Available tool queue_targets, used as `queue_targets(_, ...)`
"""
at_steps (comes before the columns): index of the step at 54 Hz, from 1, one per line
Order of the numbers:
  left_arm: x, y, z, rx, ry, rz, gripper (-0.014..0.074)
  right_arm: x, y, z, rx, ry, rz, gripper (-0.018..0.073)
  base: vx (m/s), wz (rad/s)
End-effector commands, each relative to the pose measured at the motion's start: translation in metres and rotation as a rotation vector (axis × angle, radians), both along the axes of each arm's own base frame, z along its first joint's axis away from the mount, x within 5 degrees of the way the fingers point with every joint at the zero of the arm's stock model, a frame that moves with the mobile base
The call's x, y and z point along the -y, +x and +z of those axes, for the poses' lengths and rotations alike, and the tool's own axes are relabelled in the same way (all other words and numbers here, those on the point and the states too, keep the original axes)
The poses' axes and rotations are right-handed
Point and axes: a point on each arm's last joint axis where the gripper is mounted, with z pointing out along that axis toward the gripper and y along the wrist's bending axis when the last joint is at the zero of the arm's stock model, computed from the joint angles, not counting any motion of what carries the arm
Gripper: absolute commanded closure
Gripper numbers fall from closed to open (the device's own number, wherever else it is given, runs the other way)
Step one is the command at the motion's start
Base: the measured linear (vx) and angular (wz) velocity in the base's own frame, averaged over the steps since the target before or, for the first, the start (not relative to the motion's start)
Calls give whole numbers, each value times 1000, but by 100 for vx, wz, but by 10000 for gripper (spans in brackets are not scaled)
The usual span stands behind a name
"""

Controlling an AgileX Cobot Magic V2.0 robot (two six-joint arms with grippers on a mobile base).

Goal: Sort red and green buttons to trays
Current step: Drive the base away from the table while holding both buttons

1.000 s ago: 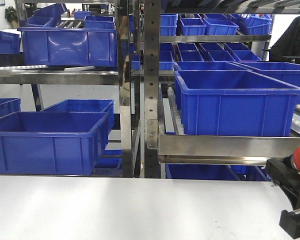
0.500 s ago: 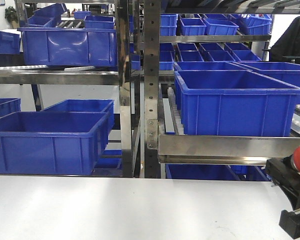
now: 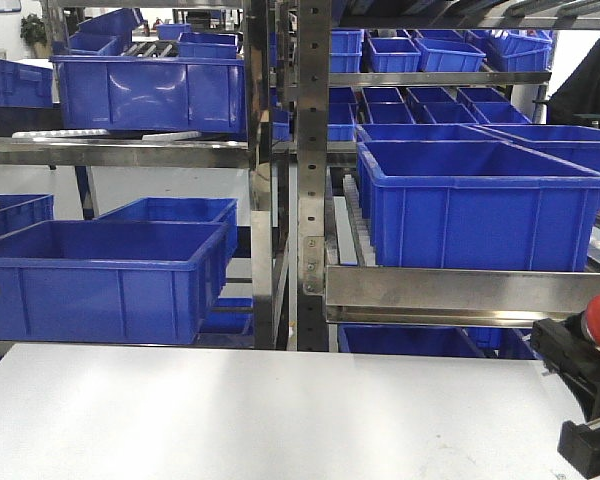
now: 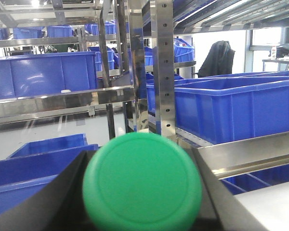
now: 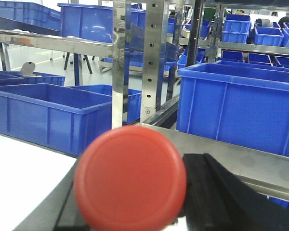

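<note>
The green button (image 4: 142, 182) sat between the dark fingers (image 4: 48, 209) of the left gripper (image 4: 142, 214), which was clamped on it. Its cap faced the wrist camera, so its cap-to-body axis ran back along the fingers. The red button (image 5: 130, 175) sat likewise in the closed right gripper (image 5: 135, 214), over the right edge of the table (image 3: 280, 410). Both looked light and rigid — slippery on the glossy dome, better gripped by the body, hidden here. No tray showed on the table.
</note>
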Motion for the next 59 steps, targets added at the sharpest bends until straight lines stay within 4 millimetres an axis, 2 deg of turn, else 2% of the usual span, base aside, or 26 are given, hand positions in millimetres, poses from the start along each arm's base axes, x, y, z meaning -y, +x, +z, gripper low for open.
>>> queue_targets(1, 3, -4, 17, 77, -37, -46, 599, -2, -3, 22, 127, 28, 25, 568, -9, 4)
queue_targets(29, 3, -4, 17, 77, -37, -46, 599, -2, -3, 22, 127, 28, 25, 568, -15, 9)
queue_targets(59, 3, -4, 17, 77, -37, -46, 599, -2, -3, 22, 127, 28, 25, 568, -14, 46)
